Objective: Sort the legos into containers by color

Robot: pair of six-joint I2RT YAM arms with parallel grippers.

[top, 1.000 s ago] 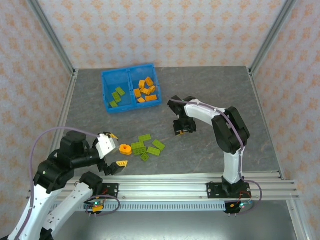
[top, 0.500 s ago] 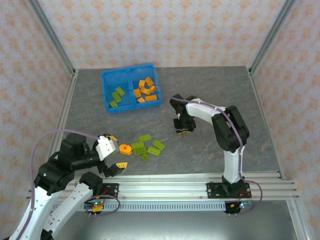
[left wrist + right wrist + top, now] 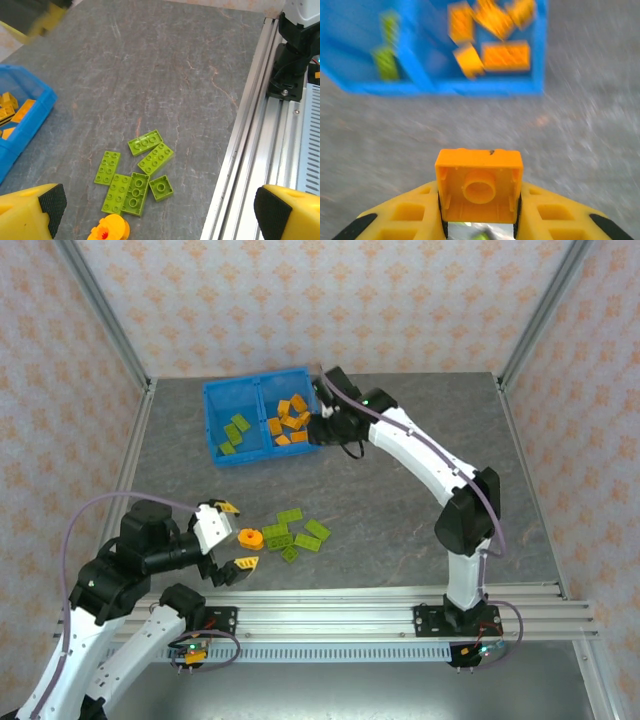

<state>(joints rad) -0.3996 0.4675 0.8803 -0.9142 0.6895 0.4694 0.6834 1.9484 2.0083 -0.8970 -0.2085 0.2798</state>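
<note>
Right wrist: right claw (image 3: 479,202) tight around hollow-bottomed orange brick (image 3: 479,184); left claw (image 3: 159,207) wide apart, empty.

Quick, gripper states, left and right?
Left gripper: open, empty.
Right gripper: shut on an orange brick.

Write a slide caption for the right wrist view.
Right tool holds an orange brick before the blue bin, orange bricks in one compartment, green bricks in the other.

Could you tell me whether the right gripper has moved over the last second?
Yes. The right gripper has travelled from mid-table, farther and leftward, to the right wall of the blue bin, shut on an orange brick.
</note>
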